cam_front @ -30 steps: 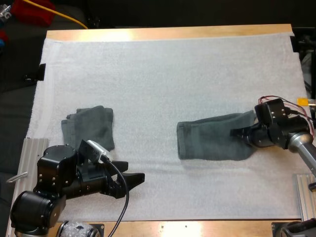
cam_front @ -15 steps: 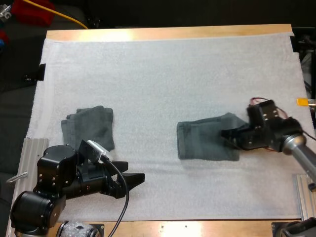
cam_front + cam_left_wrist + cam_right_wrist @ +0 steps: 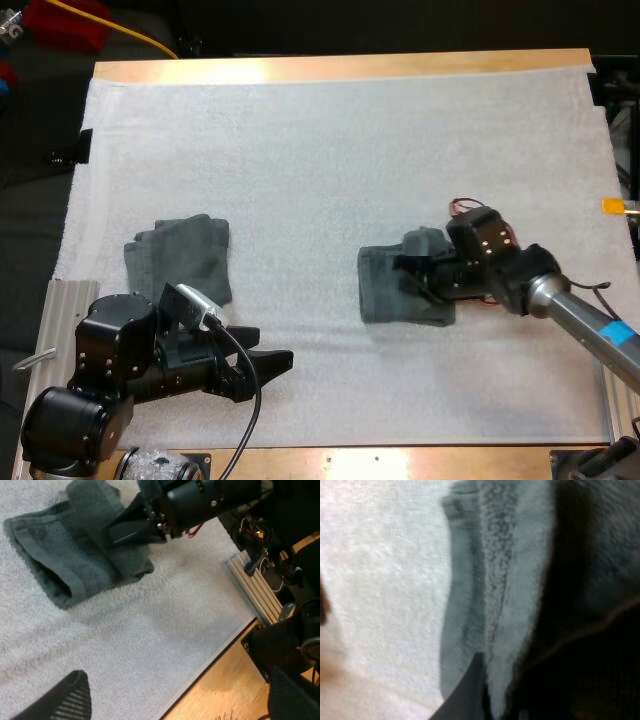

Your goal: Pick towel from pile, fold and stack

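My right gripper (image 3: pixel 415 272) has travelled left across the white mat (image 3: pixel 350 150) since a second ago. Then it was at the far right end of the dark grey-green towel (image 3: pixel 382 292), which lay stretched out long. Now its fingers are closed on that end and have carried it back over the rest of the cloth, so the towel is doubled up and much shorter, with a raised hump of fabric at the fingers. The towel's left end has kept its place, right of the mat's centre.

From the left wrist view, the right gripper (image 3: pixel 125 530) is pinching the lifted fold above the lower layer of the towel (image 3: pixel 65 570), which rests flat on the mat.

My left gripper (image 3: pixel 272 366) has not moved. It is held up high over the front left of the mat, fingers (image 3: pixel 70 700) spread apart and holding nothing. Just beyond it, the second towel (image 3: pixel 180 255) lies folded on the left of the mat, unchanged.
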